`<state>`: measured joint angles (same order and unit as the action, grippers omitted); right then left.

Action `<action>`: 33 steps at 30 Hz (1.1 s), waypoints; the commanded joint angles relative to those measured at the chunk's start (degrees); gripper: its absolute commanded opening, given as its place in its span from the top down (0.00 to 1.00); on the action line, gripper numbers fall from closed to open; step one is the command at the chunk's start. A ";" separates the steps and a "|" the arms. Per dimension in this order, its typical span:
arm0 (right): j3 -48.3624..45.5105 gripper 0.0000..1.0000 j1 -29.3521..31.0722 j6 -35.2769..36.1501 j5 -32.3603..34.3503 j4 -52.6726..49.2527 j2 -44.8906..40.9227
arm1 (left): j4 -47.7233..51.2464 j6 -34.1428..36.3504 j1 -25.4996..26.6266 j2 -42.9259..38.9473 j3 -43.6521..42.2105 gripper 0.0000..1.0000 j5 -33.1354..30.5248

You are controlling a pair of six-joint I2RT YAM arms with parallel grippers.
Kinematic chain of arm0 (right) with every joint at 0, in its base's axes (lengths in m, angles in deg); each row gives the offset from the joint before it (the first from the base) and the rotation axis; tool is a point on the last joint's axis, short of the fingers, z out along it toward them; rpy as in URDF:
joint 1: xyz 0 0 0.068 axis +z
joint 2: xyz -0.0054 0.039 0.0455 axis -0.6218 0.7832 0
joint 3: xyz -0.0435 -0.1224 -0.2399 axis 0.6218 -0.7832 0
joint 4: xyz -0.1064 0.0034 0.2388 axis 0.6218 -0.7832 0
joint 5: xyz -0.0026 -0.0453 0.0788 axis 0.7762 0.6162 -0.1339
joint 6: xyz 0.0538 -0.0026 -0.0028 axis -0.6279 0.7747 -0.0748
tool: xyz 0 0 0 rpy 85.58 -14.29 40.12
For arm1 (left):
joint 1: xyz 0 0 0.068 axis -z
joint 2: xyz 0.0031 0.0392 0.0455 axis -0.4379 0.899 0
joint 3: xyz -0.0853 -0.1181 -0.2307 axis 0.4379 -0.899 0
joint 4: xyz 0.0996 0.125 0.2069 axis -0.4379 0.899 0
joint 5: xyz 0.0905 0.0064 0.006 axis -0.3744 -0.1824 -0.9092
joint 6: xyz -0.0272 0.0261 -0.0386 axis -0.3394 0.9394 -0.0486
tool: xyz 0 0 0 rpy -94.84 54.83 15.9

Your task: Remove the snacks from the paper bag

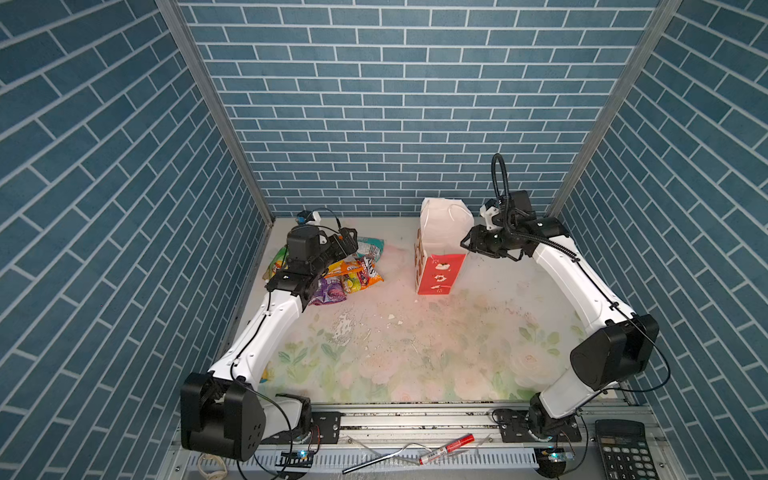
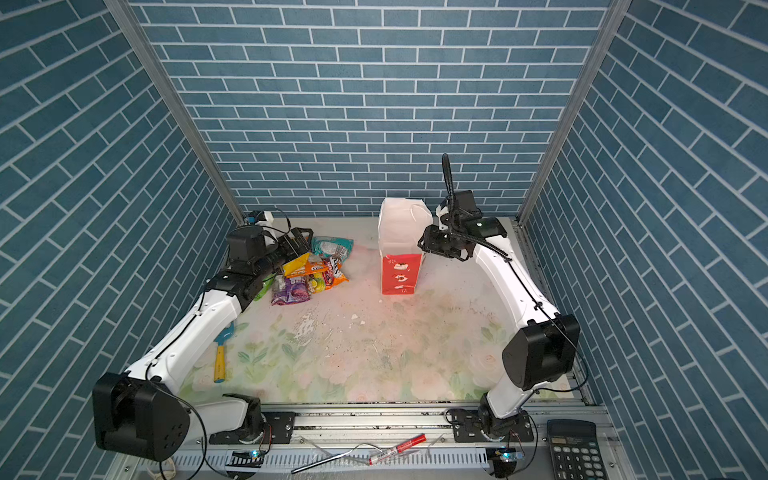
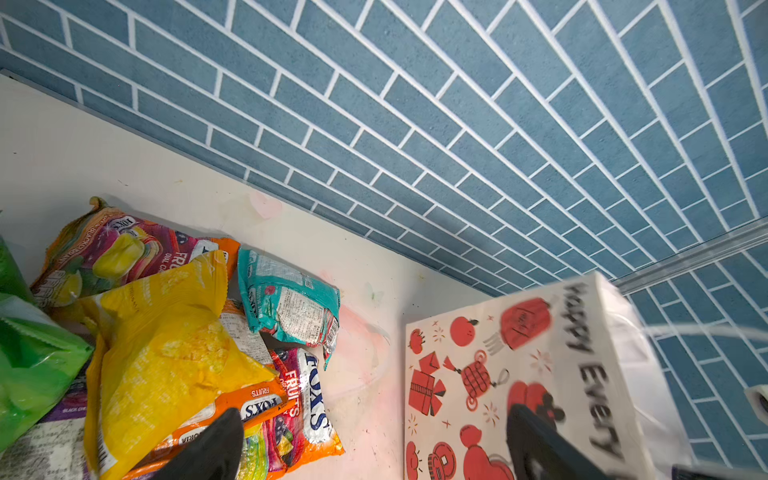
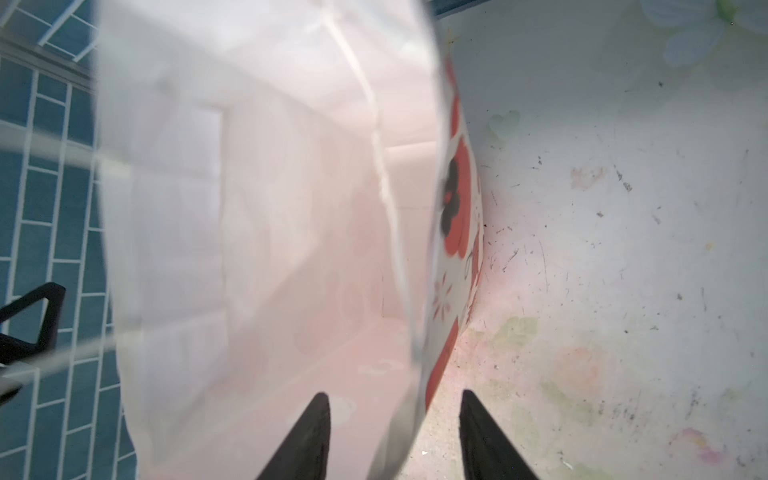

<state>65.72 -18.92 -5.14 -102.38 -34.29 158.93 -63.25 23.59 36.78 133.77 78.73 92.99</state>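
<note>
Both top views hang high at the front of the cell, looking steeply down over the whole worktop [image 1: 478, 332] toward the back brick wall [image 1: 415, 124], and show nearly the same scene. The left wrist camera sits low and near, looking past the left pincer [image 3: 374, 413] across the snacks [image 3: 166, 357] to the paper bag [image 3: 457, 374]. The right wrist camera, behind the right pincer [image 4: 393, 394], peers from very close into that same bag's open mouth.

I get bright, even light from overhead in both top views; the far worktop [image 1: 490, 291] washes out nearly white, with a pink cast beside the paper bag [image 1: 440, 274]. Shadows are soft. The brick walls [image 1: 415, 104] bow at the edges. On the wrist views the bag smears with blur; the snacks [image 3: 174, 353] show glare.
</note>
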 commanded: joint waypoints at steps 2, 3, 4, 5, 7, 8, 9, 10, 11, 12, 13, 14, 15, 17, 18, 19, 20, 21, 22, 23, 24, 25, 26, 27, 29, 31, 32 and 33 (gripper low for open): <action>0.32 0.40 -0.15 0.64 0.43 2.54 -3.48 | -0.94 1.08 0.43 -0.92 -0.62 0.00 -0.29; -0.32 0.38 -0.19 0.55 0.80 3.55 -4.33 | -0.94 1.07 0.44 -1.00 -0.64 0.00 -0.29; -0.84 0.36 -0.13 0.61 1.36 4.39 -5.20 | -0.94 1.06 0.38 -1.06 -0.66 0.00 -0.29; -1.73 0.34 -0.19 0.64 2.14 5.70 -6.37 | -0.94 1.14 0.44 -1.05 -0.71 0.00 -0.36; -3.71 0.29 -0.19 0.85 4.44 7.97 -8.72 | -0.95 1.70 0.43 -1.11 -0.79 0.00 -0.61; -4.97 0.25 -0.16 1.10 5.81 9.21 -10.18 | -0.88 2.32 0.41 -1.18 -0.80 0.00 -0.87; -6.39 0.24 -0.19 1.40 7.46 10.53 -11.74 | -0.89 3.14 0.44 -1.22 -0.86 0.00 -1.33; -7.72 0.22 -0.19 1.63 8.98 11.79 -13.18 | -1.30 4.33 0.44 -1.37 -1.09 0.00 -1.66; -9.57 0.22 -0.19 2.13 10.83 13.37 -14.87 | -1.57 6.19 0.40 -1.81 -1.55 0.00 -3.03; -11.57 0.20 -0.18 2.66 12.86 14.86 -16.63 | -2.59 7.78 0.42 -2.40 -2.51 0.00 -4.92; -13.47 0.19 -0.19 3.06 15.00 16.56 -18.23 | -4.16 9.17 0.43 -2.90 -3.67 0.01 -5.91; -15.84 0.18 -0.19 3.66 17.18 18.39 -20.04 | -5.24 10.95 0.42 -3.23 -4.71 0.00 -7.52; -18.25 0.17 -0.19 4.25 19.24 20.14 -21.75 | -5.68 12.59 0.40 -3.38 -5.67 0.00 -9.18; -22.80 0.15 -0.19 5.21 23.05 23.33 -24.80 | -5.60 14.16 0.40 -3.58 -6.86 0.00 -12.07; -25.36 0.14 -0.26 5.77 25.30 25.22 -26.32 | -5.84 14.73 0.44 -3.52 -7.73 0.00 -13.36; -27.91 0.14 -0.27 6.42 27.28 27.59 -27.65 | -6.38 15.16 0.39 -3.51 -8.56 0.00 -14.23; -31.09 0.13 -0.33 7.67 28.98 30.73 -29.18 | -7.31 15.83 0.44 -3.36 -9.55 0.00 -15.23; -34.47 0.13 -0.45 8.82 30.86 34.01 -30.60 | -8.26 16.65 0.44 -3.42 -10.69 0.01 -16.26; -37.18 0.13 -0.59 9.46 32.40 36.73 -31.86 | -9.04 17.26 0.44 -3.49 -11.62 0.00 -17.16; -40.28 0.13 -0.80 10.36 33.50 39.95 -33.21 | -10.08 18.09 0.44 -3.69 -12.89 0.01 -18.19; -43.11 0.13 -1.05 11.29 34.63 43.04 -34.51 | -11.40 19.39 0.37 -4.03 -14.09 0.00 -19.08; -45.59 0.13 -1.24 12.11 35.92 45.64 -35.33 | -12.18 20.50 0.41 -4.40 -15.10 0.00 -19.87; -48.27 0.13 -1.27 13.21 37.55 48.65 -36.65 | -13.13 21.79 0.44 -4.84 -16.27 0.00 -20.99; -50.81 0.13 -1.50 14.37 39.53 51.68 -37.51 | -14.53 23.19 0.43 -5.28 -17.63 0.00 -22.28; -55.78 0.13 -1.80 17.65 43.32 57.94 -38.66 | -17.69 26.00 0.33 -5.71 -20.39 0.00 -24.14; -59.80 0.13 -2.53 19.49 47.07 62.25 -39.15 | -21.09 28.16 0.27 -5.50 -23.24 0.00 -25.97; -61.44 0.12 -3.39 19.66 48.42 63.55 -39.28 | -23.07 29.28 0.06 -5.06 -24.53 0.00 -26.17; -62.80 0.12 -4.35 19.43 49.12 64.08 -39.37 | -24.97 30.33 -0.16 -4.63 -25.63 0.00 -25.90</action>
<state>5.51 -21.52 10.29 -60.79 19.48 120.70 -80.60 48.40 36.95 128.94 55.58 70.23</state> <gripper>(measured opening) 0.879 0.995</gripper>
